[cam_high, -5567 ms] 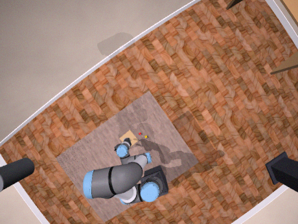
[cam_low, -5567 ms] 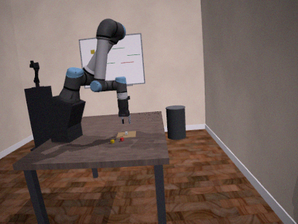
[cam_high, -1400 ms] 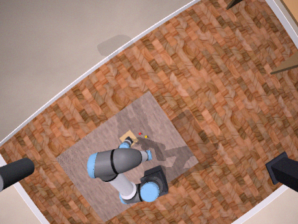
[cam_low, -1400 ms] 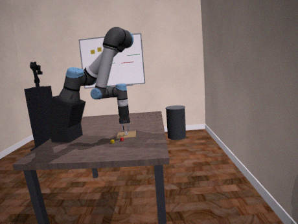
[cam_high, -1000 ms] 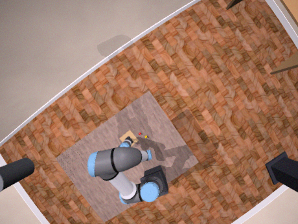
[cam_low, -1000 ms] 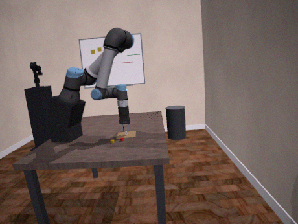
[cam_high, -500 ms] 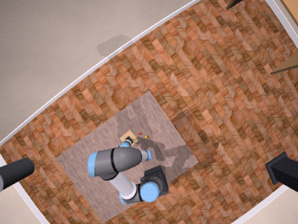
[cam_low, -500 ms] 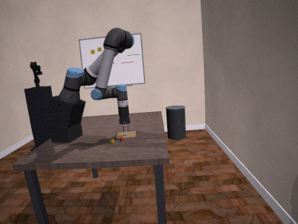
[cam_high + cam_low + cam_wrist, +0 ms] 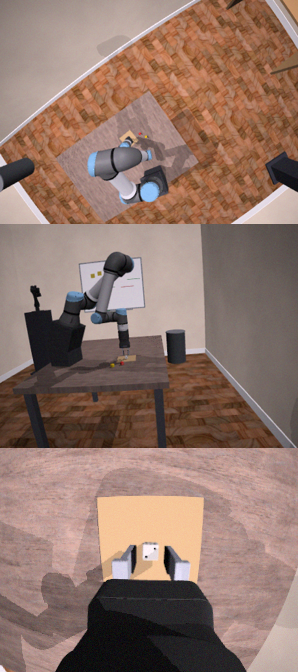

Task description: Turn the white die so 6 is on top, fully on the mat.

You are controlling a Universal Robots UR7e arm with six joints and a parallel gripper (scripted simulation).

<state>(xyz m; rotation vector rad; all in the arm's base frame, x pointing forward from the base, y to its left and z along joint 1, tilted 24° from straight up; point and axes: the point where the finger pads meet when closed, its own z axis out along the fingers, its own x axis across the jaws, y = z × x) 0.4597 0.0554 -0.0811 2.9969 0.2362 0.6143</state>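
While the tool (image 9: 150, 563) hangs over the tan mat (image 9: 120, 518), its fingers stand apart, gripping nothing, straddling the white die (image 9: 150, 551) that sits on the mat. Die looks small, light, rigid, smooth-faced; best pinched on two opposite side faces. Top pips read as two. Red die (image 9: 140, 133) and yellow die (image 9: 146, 136) lie off-mat on the tabletop (image 9: 152, 376).

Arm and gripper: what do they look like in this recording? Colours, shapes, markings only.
The arm is built of round tubular links, dark grey and lighter silver-grey, with light blue caps on the joints. It rises from a black boxy pedestal. The gripper has a black blocky body and two flat, pale grey parallel fingers with dark inner faces. No cables or lettering show.
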